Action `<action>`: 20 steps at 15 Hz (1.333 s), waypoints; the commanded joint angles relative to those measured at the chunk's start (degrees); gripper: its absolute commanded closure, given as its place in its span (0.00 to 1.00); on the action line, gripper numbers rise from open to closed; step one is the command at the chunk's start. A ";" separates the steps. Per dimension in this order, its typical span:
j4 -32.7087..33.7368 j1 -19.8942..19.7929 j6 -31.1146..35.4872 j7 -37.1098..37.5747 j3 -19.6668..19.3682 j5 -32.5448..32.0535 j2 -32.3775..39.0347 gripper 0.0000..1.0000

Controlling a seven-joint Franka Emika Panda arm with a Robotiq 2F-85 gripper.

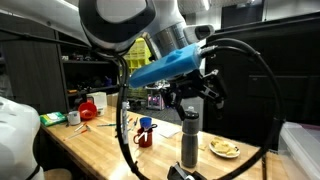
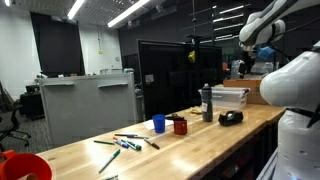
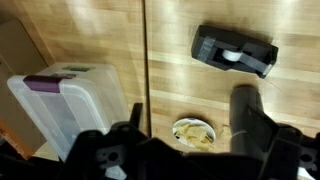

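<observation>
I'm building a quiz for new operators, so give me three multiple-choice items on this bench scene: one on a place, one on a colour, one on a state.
1. Where does the black tape dispenser lie?
A on the bin lid; B on the wooden table; C on the plate.
2. What colour is the cup beside the red mug?
A blue; B yellow; C white.
3. How is the hand?
A shut on the bottle; B shut on a pen; C open and empty, above the table.
Key: 1 B, it rests flat on bare wood. 2 A, it shows blue in both exterior views. 3 C, its fingers stand apart with nothing between them.
</observation>
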 commanded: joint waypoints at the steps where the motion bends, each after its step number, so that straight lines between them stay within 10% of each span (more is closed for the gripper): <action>1: 1.67 2.75 -6.19 2.79 3.88 2.22 -1.01 0.00; 8: 8.24 8.10 -13.82 11.79 7.82 4.86 7.37 0.00; 20: 8.29 6.34 -4.17 26.59 9.90 7.69 11.41 0.00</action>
